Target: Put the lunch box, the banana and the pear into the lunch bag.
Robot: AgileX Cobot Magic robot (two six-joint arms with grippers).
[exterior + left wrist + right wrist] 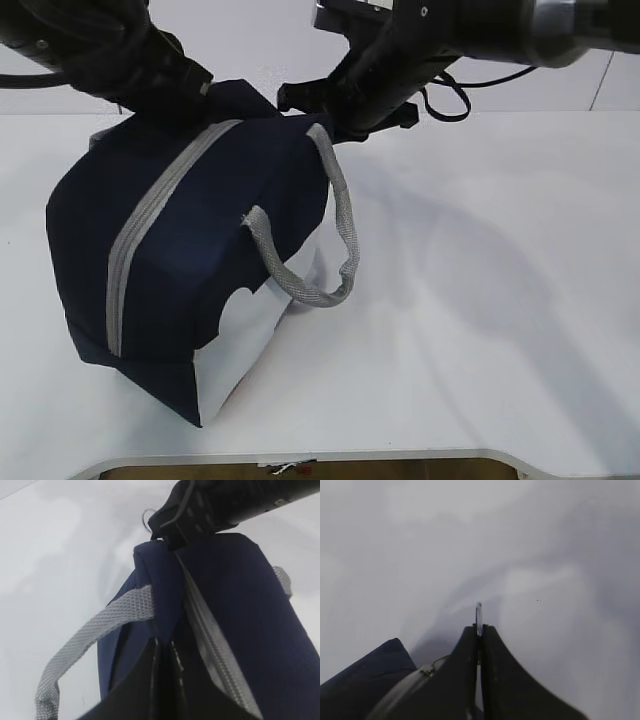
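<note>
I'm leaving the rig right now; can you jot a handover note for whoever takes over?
Left hand: shut on the lunch bag fabric beside the zipper.
Right hand: shut on the ring pull at the bag's far end.
Bag: held up at a tilt by the left hand, zipper looks closed along its visible length.
Lunch box, banana, pear: none in view, so I cannot tell whether they are packed.
Left: check the contents, then finish whichever zip step is underway.

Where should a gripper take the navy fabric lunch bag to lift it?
Probably the grey webbing handle on the navy fabric lunch bag. It arches off the bag's side as an open loop facing the right of the exterior view, so come from that side and close across the strap.
</note>
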